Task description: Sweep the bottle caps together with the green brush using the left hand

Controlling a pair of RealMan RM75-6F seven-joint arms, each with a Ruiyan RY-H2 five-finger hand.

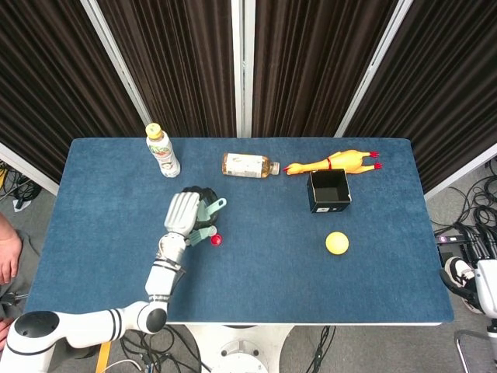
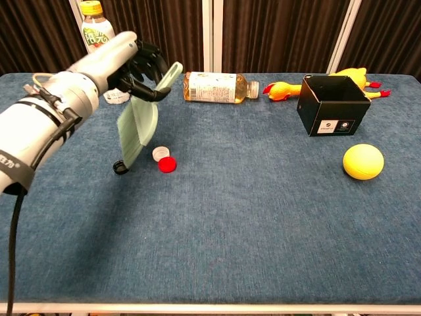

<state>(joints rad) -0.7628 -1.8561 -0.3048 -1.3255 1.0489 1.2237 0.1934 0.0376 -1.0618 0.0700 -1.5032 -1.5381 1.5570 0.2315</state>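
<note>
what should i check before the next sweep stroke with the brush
1. Left robot hand grips the green brush by its handle: ok.
2. Brush bristle end is down at the table beside the caps: ok.
3. Black cap lies close to the white cap and red cap: ok, but not yet touching them.
4. White and red caps are together: ok, they touch.
5. Lying bottle and black box are away from the stroke path: ok.
6. Right robot hand is out of the way: ok, it shows at the head view's edge.
</note>
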